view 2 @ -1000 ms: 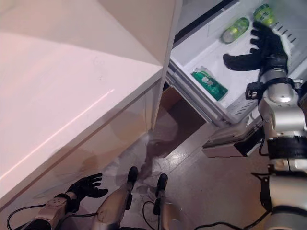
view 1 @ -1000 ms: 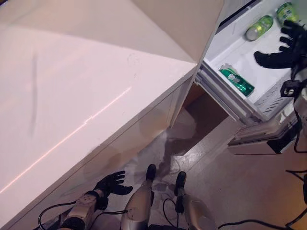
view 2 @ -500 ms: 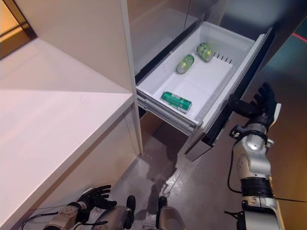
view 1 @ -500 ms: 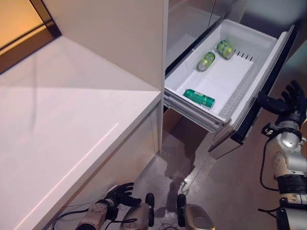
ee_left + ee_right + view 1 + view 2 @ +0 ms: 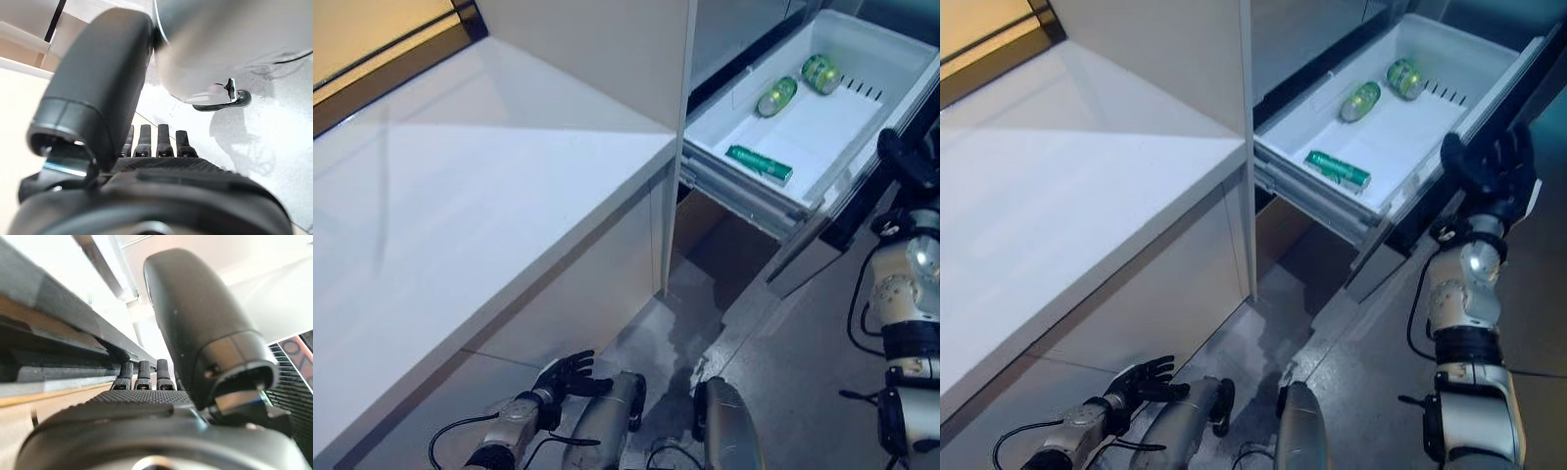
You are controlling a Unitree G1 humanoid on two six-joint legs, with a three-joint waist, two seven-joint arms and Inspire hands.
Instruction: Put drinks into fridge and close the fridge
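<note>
A white counter [image 5: 480, 186] is stretching across the left, its pale cabinet front [image 5: 578, 294] dropping to a grey floor [image 5: 803, 392]. A dark-framed window [image 5: 382, 59] is running behind.

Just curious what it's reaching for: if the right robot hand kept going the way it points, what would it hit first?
Most likely the dark front panel of the open fridge drawer; the right robot hand is already at it, fingers straight, though contact is unclear.

Glossy white plastic in the fridge drawer [image 5: 1449, 59], dark matt front panel [image 5: 1518, 73] just before the right hand's fingers [image 5: 1498, 157]. Shiny metallic green cans [image 5: 1361, 100] inside. Smooth, faintly glossy white countertop [image 5: 460, 196]. Textured black rubbery left hand [image 5: 563, 377] over dull, scuffed grey floor [image 5: 793, 392].
</note>
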